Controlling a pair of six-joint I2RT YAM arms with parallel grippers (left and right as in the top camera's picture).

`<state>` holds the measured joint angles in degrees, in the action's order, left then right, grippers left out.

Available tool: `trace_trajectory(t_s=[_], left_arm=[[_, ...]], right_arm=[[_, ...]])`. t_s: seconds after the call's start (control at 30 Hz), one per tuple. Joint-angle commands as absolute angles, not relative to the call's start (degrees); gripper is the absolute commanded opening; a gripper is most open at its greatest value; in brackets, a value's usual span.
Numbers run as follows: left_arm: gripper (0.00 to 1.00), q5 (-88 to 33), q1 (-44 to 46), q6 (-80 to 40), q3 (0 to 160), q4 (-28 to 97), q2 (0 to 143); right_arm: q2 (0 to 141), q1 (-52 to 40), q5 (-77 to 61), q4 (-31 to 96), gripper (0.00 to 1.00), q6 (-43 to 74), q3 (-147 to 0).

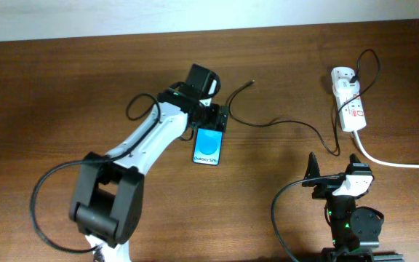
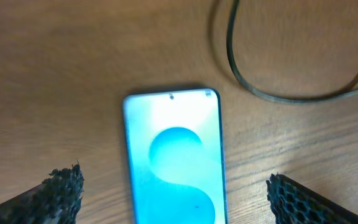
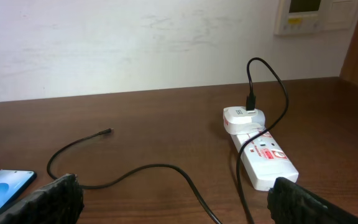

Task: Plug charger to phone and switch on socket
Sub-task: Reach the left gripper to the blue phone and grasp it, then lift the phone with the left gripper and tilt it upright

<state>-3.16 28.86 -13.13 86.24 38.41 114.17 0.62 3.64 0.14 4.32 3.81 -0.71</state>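
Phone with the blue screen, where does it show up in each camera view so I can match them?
Overhead: the phone lies on the table near the picture's centre.
Left wrist: it fills the lower middle, screen up.
Right wrist: only a corner shows at the bottom left edge.
Shared landmark: the charger cable curving past it, visible in all three views.

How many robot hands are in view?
2. The left hand hovers over the phone; the right hand sits short of the power strip, touching nothing. None appears hidden.
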Motion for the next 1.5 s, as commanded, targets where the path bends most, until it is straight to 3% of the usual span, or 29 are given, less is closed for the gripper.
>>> trace_trajectory(t_s=[0.0, 0.47, 0.67, 1.33, 1.47], left_arm=[[0.99, -5.1, 30.6, -13.7, 87.3, 39.4, 118.2], [0.99, 0.2, 31.6, -14.7, 87.7, 42.2, 122.5], [0.99, 5.0, 31.6, -12.0, 95.5, 47.8, 122.5], [1.00, -0.2, 32.2, -11.7, 95.3, 51.7, 127.0], [0.87, -0.2, 32.2, -11.7, 95.3, 51.7, 127.0]], right_arm=[[0.3, 3.3, 0.3, 4.6, 0.99, 3.4, -0.3], [0.3, 3.3, 0.3, 4.6, 0.98, 3.4, -0.3], [0.3, 3.3, 0.3, 4.6, 0.98, 3.4, -0.3], [0.3, 3.3, 0.3, 4.6, 0.98, 3.4, -0.3], [0.3, 3.3, 0.3, 4.6, 0.98, 3.4, -0.3]])
